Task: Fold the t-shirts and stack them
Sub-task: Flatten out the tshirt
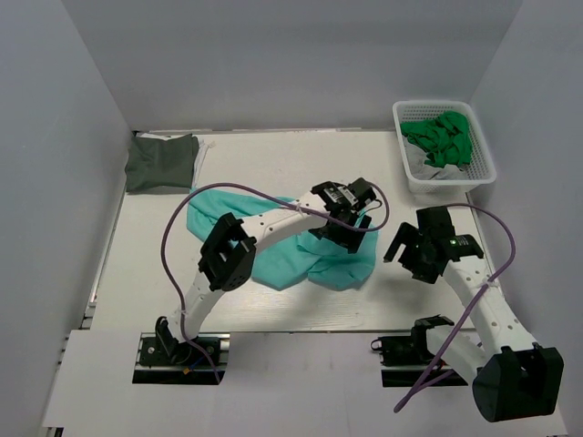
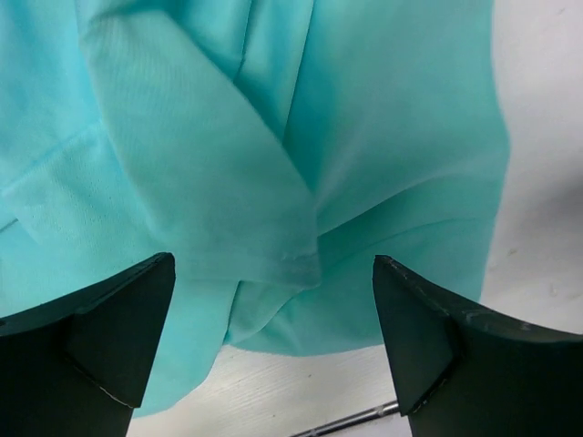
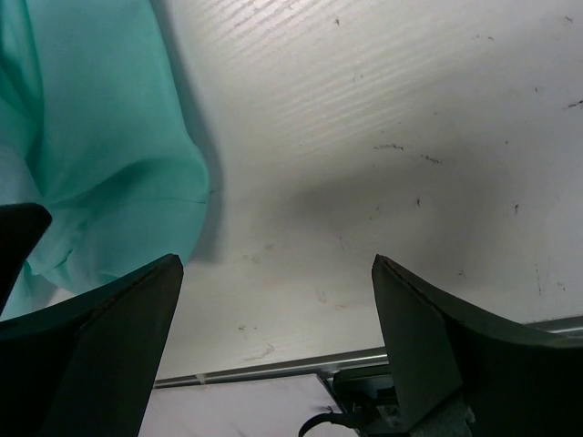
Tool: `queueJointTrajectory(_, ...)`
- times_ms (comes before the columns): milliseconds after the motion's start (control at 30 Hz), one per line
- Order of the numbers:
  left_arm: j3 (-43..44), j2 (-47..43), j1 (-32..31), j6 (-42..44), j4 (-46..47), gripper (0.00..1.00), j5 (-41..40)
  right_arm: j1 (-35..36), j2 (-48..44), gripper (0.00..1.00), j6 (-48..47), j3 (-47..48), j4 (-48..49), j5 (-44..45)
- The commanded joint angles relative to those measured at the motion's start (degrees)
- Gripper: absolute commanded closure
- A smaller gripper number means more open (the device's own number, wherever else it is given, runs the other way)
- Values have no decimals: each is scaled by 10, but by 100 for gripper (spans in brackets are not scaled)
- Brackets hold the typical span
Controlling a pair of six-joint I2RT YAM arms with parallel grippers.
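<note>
Wide open and empty, left gripper (image 2: 273, 262) is poised over crumpled teal cloth t-shirt (image 2: 392, 137) hem, likely for grasping; right gripper (image 3: 273, 262), also open and empty, is over bare table alongside

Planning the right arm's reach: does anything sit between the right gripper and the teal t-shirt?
Nothing visible does. The open right gripper hovers over bare table beside the teal t-shirt, and only that bare surface lies between them.

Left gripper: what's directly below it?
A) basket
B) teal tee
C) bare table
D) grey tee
B: in the left wrist view, the open left gripper hangs over the crumpled teal tee, with nothing held.
</note>
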Motion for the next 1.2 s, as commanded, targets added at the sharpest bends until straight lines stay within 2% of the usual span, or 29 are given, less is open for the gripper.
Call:
queueJointTrajectory(0,48,15,-16,-11,-31,1,-47,-6,-15,10,-3,-5,-16,-1)
queueJointTrajectory(300,64,45,-28,-2,-43,1,-98,-17,-25,10,-21,-5,-16,-15)
queueJointTrajectory(400,64,51,-28,-2,-43,10,-98,-19,-27,10,-29,-6,-19,-20)
queueJointTrajectory(467,71,51,-28,-9,-43,40,-111,-19,-25,10,-44,-9,-18,-38)
queueJointTrajectory(500,83,51,-28,-26,-43,59,-120,-19,-25,10,-60,-12,-14,-65)
queueJointTrajectory(567,100,44,-28,-32,-55,92,-156,-18,-22,10,-98,-22,-9,-105)
queueJointTrajectory(600,105,31,-28,-41,-55,97,-165,-14,-22,10,-128,-24,-8,-139)
queueJointTrajectory(667,105,12,-28,-41,-44,100,-178,-12,-29,10,-138,-34,5,-173)
queueJointTrajectory(700,105,-3,-23,-41,-38,100,-178,-11,-34,10,-161,-37,12,-245)
queueJointTrajectory(733,98,-18,-16,-47,-31,100,-185,-8,-36,10,-166,-42,32,-270)
queueJointTrajectory(967,117,-32,-11,-64,-40,100,-243,19,26,12,-138,-68,110,-312)
queueJointTrajectory(1167,97,-62,2,-87,-45,100,-270,37,114,15,-94,-72,172,-278)
